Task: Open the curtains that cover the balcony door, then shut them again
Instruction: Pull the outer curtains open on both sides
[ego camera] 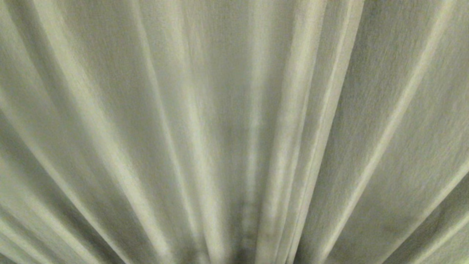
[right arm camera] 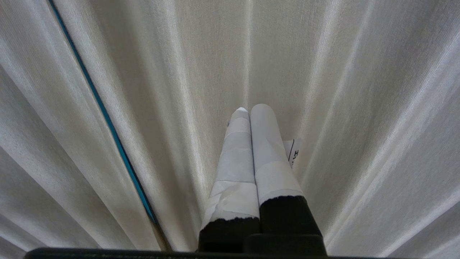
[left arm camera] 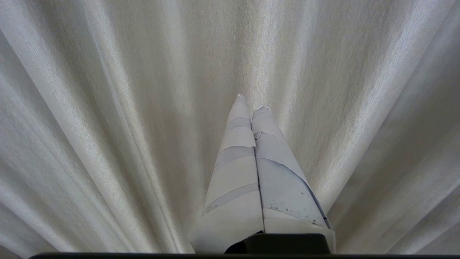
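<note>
The curtains (ego camera: 234, 121) fill the whole head view as cream pleated fabric hanging shut; neither arm shows there. In the left wrist view my left gripper (left arm camera: 251, 104) points at the curtains (left arm camera: 107, 126), its white-taped fingers pressed together with nothing between them. My right gripper (right arm camera: 253, 109) is likewise shut and empty in front of the curtains (right arm camera: 341, 108). A thin blue slit (right arm camera: 107, 118) shows where two curtain edges meet, off to one side of the right gripper. The balcony door is hidden behind the fabric.
A small white label with black print (right arm camera: 294, 151) sticks out beside the right gripper's fingers. Fabric folds surround both grippers.
</note>
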Tool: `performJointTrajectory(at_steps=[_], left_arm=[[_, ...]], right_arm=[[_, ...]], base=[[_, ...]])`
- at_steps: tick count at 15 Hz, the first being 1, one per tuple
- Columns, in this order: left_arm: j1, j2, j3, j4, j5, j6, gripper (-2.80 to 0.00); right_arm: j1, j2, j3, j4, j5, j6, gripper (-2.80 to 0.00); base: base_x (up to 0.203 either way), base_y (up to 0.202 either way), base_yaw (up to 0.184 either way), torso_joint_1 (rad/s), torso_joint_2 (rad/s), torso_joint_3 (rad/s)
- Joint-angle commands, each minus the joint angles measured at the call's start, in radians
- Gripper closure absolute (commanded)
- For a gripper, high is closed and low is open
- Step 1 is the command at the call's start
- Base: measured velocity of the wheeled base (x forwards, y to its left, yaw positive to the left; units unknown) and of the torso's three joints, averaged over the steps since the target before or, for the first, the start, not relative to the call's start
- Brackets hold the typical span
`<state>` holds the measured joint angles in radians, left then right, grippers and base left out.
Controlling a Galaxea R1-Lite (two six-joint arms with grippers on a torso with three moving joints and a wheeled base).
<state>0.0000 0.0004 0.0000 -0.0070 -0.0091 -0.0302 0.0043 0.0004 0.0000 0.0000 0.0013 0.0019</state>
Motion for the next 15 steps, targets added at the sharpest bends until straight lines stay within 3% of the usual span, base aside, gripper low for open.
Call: performJointTrajectory(at_steps=[1,9,13,15], left_arm=[[0.000,0.000,0.000,0.001,0.001,0.000,0.00],[0.000,0.000,0.000,0.000,0.001,0.000,0.00],[0.000,0.000,0.000,-0.001,0.000,-0.002,0.00],[0.000,0.000,0.000,-0.001,0.000,-0.002,0.00]], right_arm=[[0.000,0.000,0.000,0.002,0.000,-0.007,0.00],[0.000,0.000,0.000,0.005,0.057,-0.158,0.00],[0.000,0.000,-0.008,-0.011,0.061,-0.166,0.00],[0.000,0.000,-0.054,-0.011,0.134,-0.161,0.00]], base=[[0.000,0.000,0.000,0.000,0.00,0.000],[0.000,0.000,0.000,0.000,0.00,0.000],[0.000,0.000,0.000,0.000,0.00,0.000],[0.000,0.000,0.000,0.000,0.00,0.000]])
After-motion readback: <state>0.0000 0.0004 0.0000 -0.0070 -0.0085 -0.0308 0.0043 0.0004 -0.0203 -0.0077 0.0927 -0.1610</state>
